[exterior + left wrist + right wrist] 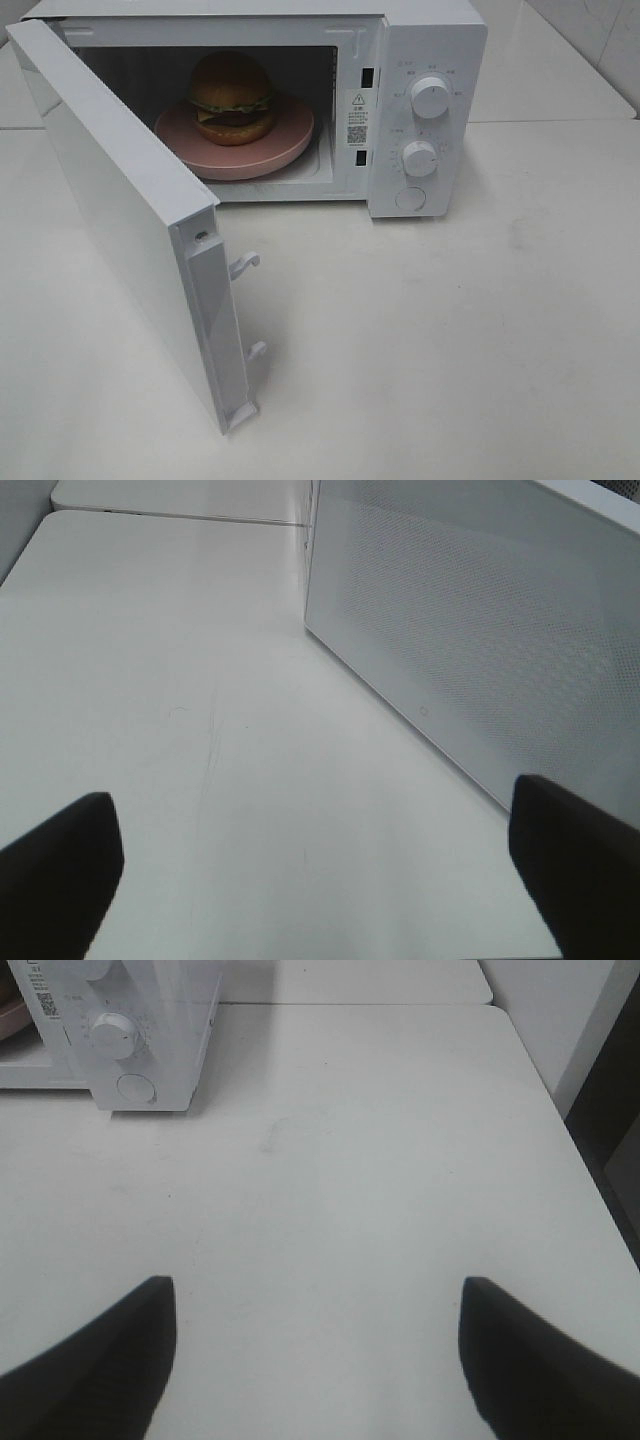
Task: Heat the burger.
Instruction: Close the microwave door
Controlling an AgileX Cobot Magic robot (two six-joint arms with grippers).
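Burger (231, 95) sits on the pink plate (283, 148) inside the microwave (430, 40); door (110, 200) stands wide open. Your left gripper (310, 810) (near the door's outer face) is spread fully, empty. Right gripper (315, 1295) is also parted, holding nothing, over the table (380, 1160).

On my screens I count one microwave (430, 40), one door (110, 200), one burger (231, 95), one pink plate (290, 135), two dials (430, 98) (420, 158), one round button (410, 198), two latch hooks (244, 264) (257, 350), and two grippers: left gripper (310, 798), right gripper (315, 1285), each showing two dark fingers (60, 880).
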